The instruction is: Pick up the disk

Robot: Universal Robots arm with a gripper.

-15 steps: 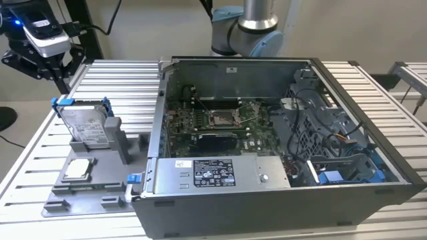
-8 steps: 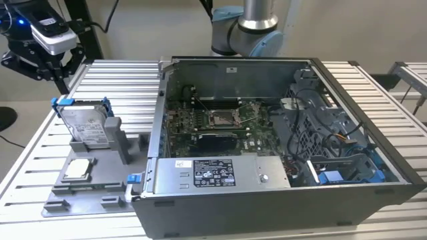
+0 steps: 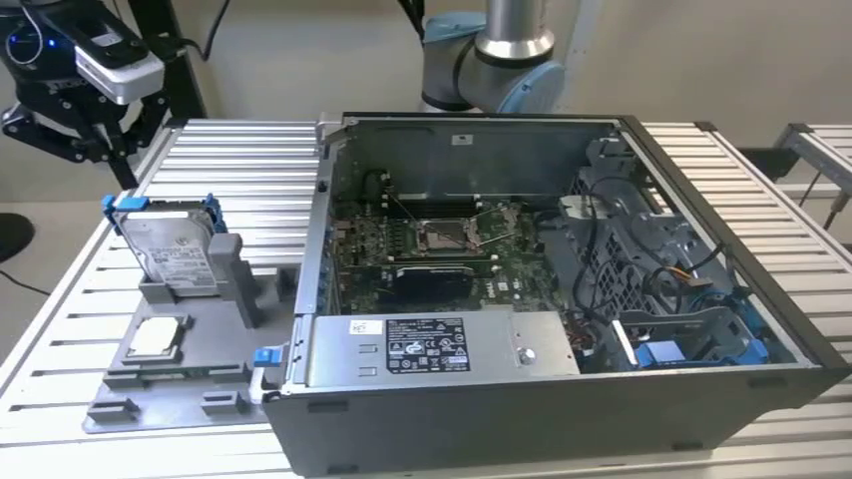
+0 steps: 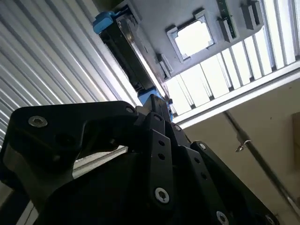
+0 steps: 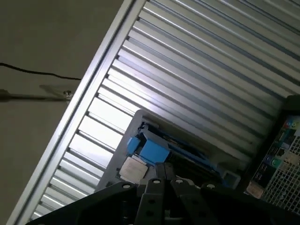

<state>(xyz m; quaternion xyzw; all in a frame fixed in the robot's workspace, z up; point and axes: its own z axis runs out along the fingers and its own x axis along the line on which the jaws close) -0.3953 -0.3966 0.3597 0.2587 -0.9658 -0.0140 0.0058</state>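
The disk (image 3: 174, 244) is a silver hard drive with a white label in a blue bracket. It stands upright on edge in a slot of a grey holder (image 3: 233, 274) at the exterior view's left. My gripper (image 3: 80, 158) hangs above and behind it, well apart, its black fingers closed with nothing between them. In the second wrist view the disk (image 4: 131, 56) appears edge-on beyond the black gripper linkage (image 4: 154, 154). The first wrist view has the disk (image 5: 180, 150) with its blue end just past the linkage (image 5: 154, 197).
A grey fixture plate (image 3: 200, 399) under the holder carries a small square silver chip (image 3: 156, 336). An open computer case (image 3: 533, 299) stands right of it on the ribbed aluminium table (image 3: 226, 160). The table's edge (image 5: 89, 89) and the floor lie close by.
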